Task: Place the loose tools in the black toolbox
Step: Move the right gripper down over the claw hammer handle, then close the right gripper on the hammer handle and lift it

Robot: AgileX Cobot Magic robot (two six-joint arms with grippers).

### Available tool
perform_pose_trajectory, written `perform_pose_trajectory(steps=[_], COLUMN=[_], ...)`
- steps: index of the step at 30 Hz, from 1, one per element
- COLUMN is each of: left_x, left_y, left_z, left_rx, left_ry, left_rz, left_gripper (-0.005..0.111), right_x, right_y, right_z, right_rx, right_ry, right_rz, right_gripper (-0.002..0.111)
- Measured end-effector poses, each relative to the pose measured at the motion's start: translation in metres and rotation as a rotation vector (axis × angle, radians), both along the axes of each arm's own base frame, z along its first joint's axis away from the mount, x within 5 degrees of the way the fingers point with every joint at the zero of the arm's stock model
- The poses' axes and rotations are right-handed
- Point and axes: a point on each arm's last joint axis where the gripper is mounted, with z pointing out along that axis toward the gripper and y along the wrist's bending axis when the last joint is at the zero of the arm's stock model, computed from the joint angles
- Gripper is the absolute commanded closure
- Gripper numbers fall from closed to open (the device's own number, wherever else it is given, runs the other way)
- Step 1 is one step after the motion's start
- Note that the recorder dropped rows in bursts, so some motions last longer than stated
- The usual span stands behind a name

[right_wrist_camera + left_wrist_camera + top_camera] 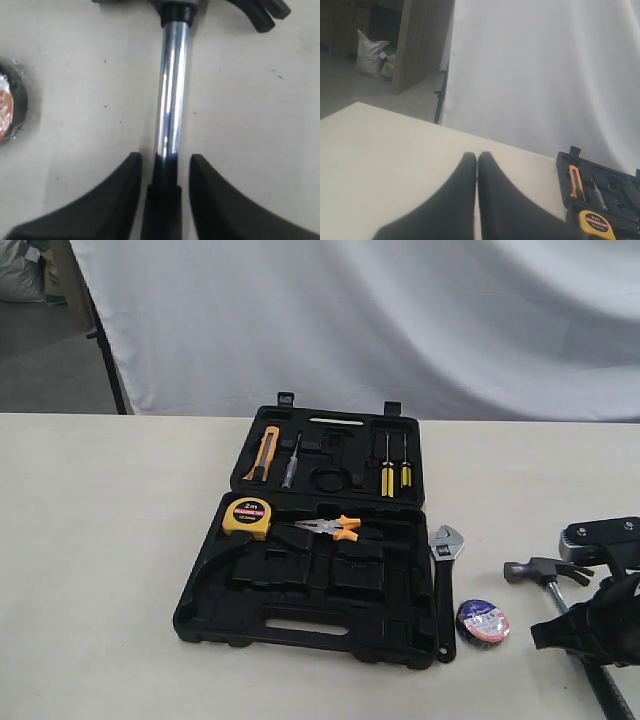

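Not everything is packed yet: we find the claw hammer [548, 580], adjustable wrench [443, 580] and tape roll [483, 623] on the tabletop [100, 540], at four o'clock from the open black toolbox [300, 625]. Our right tool [165, 159] straddles the hammer's handle, parted; our left tool [477, 156] hangs pinched together, empty.
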Motion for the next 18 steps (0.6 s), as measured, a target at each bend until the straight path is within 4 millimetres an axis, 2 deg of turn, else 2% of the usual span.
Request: perform_pose_trajectory(steps=[2,3,12,15,18], left_x=[0.000,0.000,0.000,0.000,0.000], left_y=[0.000,0.000,0.000,0.000,0.000], left_z=[0.000,0.000,0.000,0.000,0.000], left_rx=[0.000,0.000,0.000,0.000,0.000], left_ry=[0.000,0.000,0.000,0.000,0.000], left_rz=[0.000,0.000,0.000,0.000,0.000], left_gripper=[0.106,0.106,0.106,0.106,0.106], right_x=[0.000,0.000,0.024,0.033,0.039], right_y=[0.000,0.000,0.004,0.005,0.006], right_z=[0.000,0.000,0.017,0.017,0.005], right_rx=[0.002,0.001,0.012,0.013,0.005], right_ry=[0.000,-0.002,-0.054,-0.063,-0.028], right_rz=[-0.004,-0.002,0.001,0.001,0.008], right_gripper=[0.030,0.026,0.024,0.029,0.048])
